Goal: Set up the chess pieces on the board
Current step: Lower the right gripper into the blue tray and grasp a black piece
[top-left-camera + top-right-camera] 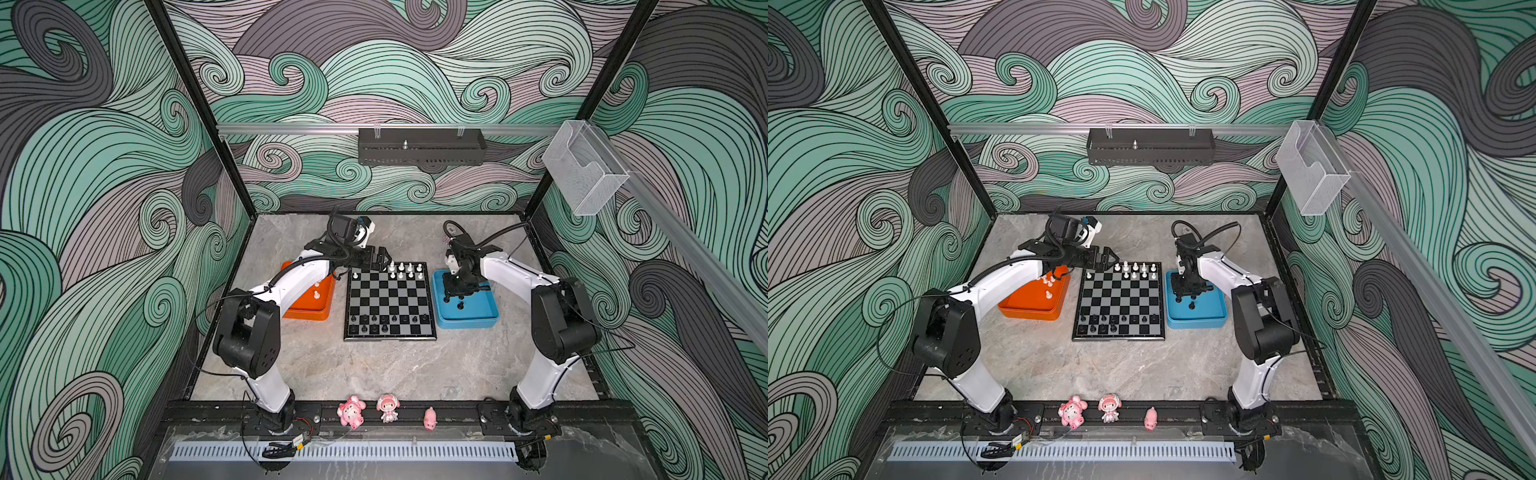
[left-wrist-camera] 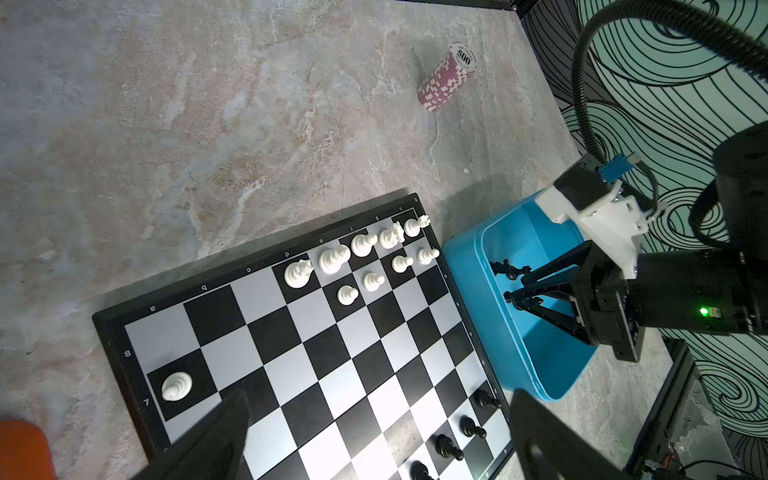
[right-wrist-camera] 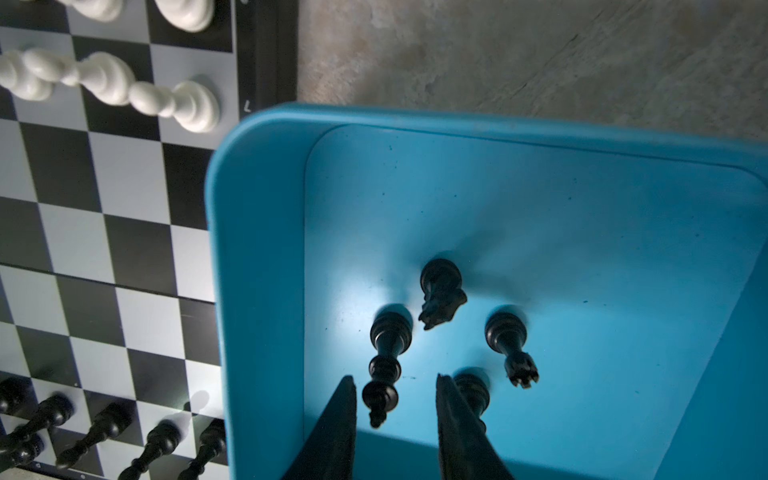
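Pink figurines (three, front rail); purple poker-chip stack

Twin overviews; close wrist views of board, blue tray

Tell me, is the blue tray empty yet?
Not empty. The blue tray holds four black chess pieces in the right wrist view, with the right claw poised among them.

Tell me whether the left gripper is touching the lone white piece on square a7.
Apart. The left wrist view shows bare black square between the white piece and the nearer finger of the left gripper.
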You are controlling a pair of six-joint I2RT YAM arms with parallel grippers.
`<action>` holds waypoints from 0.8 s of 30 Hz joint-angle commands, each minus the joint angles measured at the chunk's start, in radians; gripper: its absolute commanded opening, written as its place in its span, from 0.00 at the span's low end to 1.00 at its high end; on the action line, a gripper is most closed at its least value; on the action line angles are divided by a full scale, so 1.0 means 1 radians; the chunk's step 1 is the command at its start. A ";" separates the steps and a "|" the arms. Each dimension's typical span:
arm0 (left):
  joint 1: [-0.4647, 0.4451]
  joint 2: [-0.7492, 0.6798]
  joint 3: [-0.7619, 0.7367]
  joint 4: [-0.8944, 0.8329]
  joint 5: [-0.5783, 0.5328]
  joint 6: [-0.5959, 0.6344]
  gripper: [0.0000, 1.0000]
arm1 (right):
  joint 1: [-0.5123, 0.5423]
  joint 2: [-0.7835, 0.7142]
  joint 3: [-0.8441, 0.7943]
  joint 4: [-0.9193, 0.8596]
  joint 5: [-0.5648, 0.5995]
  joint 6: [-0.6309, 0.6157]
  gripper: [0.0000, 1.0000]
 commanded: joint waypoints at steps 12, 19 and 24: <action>-0.006 0.010 0.026 -0.026 -0.019 0.019 0.99 | -0.004 0.020 -0.023 0.028 -0.013 -0.003 0.28; -0.006 0.010 0.025 -0.026 -0.020 0.022 0.99 | -0.004 0.029 -0.020 0.034 -0.016 -0.005 0.26; -0.006 0.010 0.025 -0.027 -0.022 0.023 0.99 | -0.004 0.035 -0.018 0.041 -0.018 -0.009 0.26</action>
